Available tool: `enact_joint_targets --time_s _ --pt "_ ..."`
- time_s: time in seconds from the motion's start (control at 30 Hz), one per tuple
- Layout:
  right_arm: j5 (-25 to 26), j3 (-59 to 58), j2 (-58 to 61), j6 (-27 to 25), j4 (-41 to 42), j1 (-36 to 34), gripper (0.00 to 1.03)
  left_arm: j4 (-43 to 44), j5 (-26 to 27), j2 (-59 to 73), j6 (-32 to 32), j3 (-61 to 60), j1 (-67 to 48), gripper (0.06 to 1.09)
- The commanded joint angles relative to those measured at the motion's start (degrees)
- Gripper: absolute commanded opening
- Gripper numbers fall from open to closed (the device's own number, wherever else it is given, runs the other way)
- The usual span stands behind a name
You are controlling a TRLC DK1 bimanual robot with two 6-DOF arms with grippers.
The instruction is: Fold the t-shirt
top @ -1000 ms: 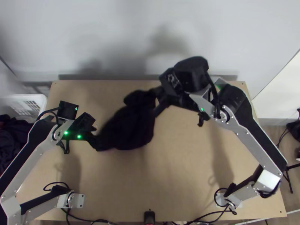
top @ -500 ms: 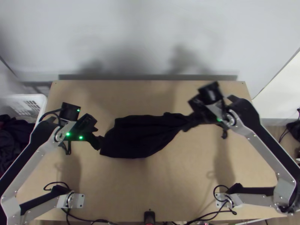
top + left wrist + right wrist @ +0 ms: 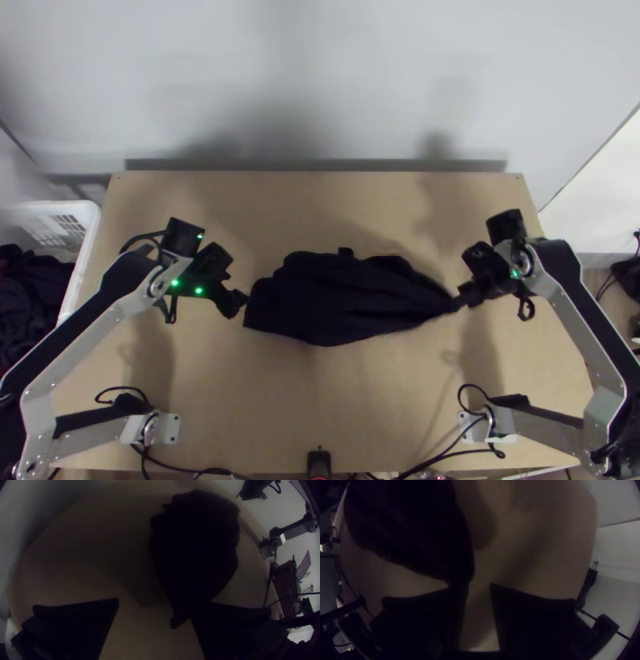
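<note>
The dark t-shirt (image 3: 344, 298) lies bunched in a long, uneven heap across the middle of the table, narrowing to a point at its right end. At its left end is my left gripper (image 3: 238, 302); at the pointed right end is my right gripper (image 3: 462, 301). In the left wrist view, my left gripper (image 3: 158, 601) is open wide, and the t-shirt (image 3: 196, 546) reaches one of its fingers. My right gripper (image 3: 476, 586) stands open less widely in the right wrist view, bare table between its fingers and the t-shirt's (image 3: 420, 526) narrow end against one of them.
A white basket (image 3: 90, 214) with dark cloth (image 3: 28, 296) stands beyond the table's left edge. Bare tabletop (image 3: 320, 400) lies on the near side of the t-shirt, with a small black device (image 3: 318, 462) at the near edge. A wall rises behind the far edge.
The right gripper has moved to the right and toward the near side, and the t-shirt has stretched out that way from a compact bunch. My left gripper has shifted a little to the right.
</note>
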Motion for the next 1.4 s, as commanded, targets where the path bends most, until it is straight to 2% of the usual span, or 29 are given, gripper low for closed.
enact_joint_targets --time_s 0.0,0.07,0.17,0.43,0.57,0.77,1.0,1.03,1.13,1.3,1.37 --pt "1.4 -2.9 -2.1 -2.6 0.3 -1.9 0.77 2.8 -1.2 3.7 -0.9 0.4 -1.4 1.04" --pt "1.5 -1.3 -2.2 -1.3 1.0 -0.6 0.84 3.9 -1.8 4.5 -0.9 0.5 -1.3 1.04" --pt "1.4 2.2 -2.2 0.5 1.0 2.5 0.86 4.4 -2.2 5.7 -1.0 1.5 -0.8 1.04" --pt "1.3 8.4 3.9 5.6 1.5 24.6 0.88 6.2 -2.5 7.5 -1.8 1.5 -0.5 1.04" --pt "1.2 13.2 9.5 6.3 1.7 32.4 0.88 7.3 -2.5 9.3 -2.6 1.9 -0.2 1.04" --pt "1.2 19.9 17.8 4.9 2.5 38.2 0.88 7.3 -1.6 10.7 -3.6 1.4 -1.1 1.04" --pt "0.5 23.4 25.1 4.8 5.8 39.8 0.87 7.3 -0.6 10.9 -4.4 1.4 -2.2 1.04" --pt "0.5 23.8 25.7 4.7 6.1 40.1 0.83 7.3 -0.6 10.8 -4.7 1.4 -2.6 1.04" --pt "-0.7 24.0 26.2 4.1 8.8 40.2 0.58 6.8 -0.5 10.1 -4.9 1.1 -3.5 1.04" --pt "-1.1 22.9 26.4 0.9 12.6 40.0 0.05 6.0 0.1 8.5 -5.4 0.1 -5.5 1.04" --pt "-1.0 22.5 26.4 0.3 13.2 39.8 0.03 5.8 0.2 7.9 -5.7 -0.3 -6.0 1.04"
